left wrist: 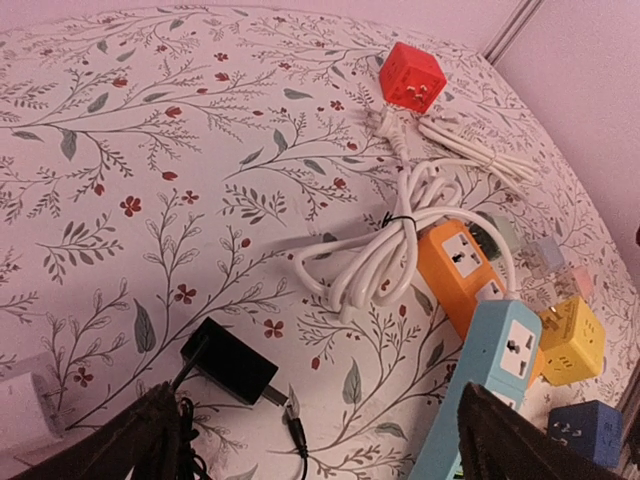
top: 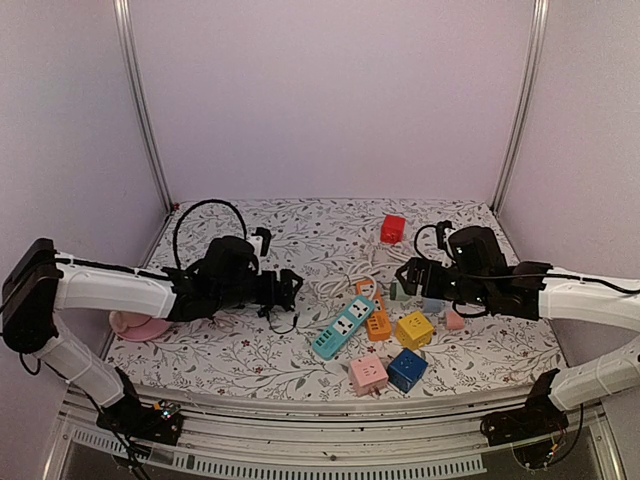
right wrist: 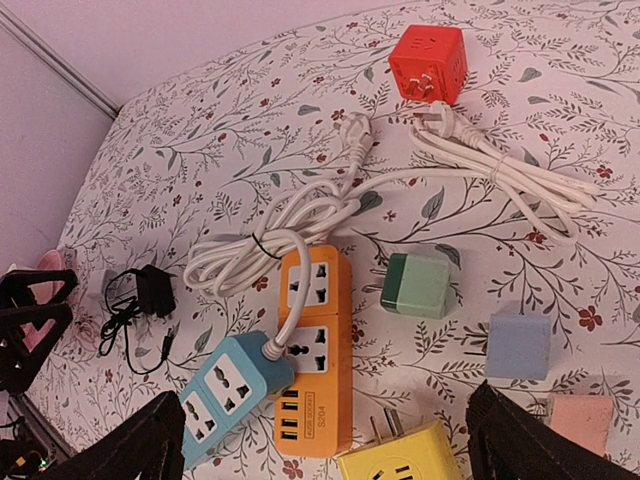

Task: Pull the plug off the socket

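Observation:
A small black plug adapter [left wrist: 228, 362] lies loose on the floral cloth, its thin black lead [left wrist: 293, 425] beside it; it is in no socket. It also shows in the right wrist view [right wrist: 155, 290]. An orange power strip [right wrist: 315, 350] and a light blue power strip [right wrist: 225, 395] lie side by side, their sockets empty. A white cord [right wrist: 290, 290] runs into the blue strip's end. My left gripper [left wrist: 320, 450] is open above and just in front of the black adapter, holding nothing. My right gripper [right wrist: 340, 450] is open above and to the right of the strips, holding nothing.
A coiled white cable [left wrist: 385, 255] lies behind the strips. A red cube socket [top: 393, 229] sits at the back. Yellow [top: 414, 329], pink [top: 368, 374] and dark blue [top: 407, 369] cubes lie in front. A green adapter [right wrist: 420, 285] and a pale blue cube [right wrist: 518, 345] are to the right.

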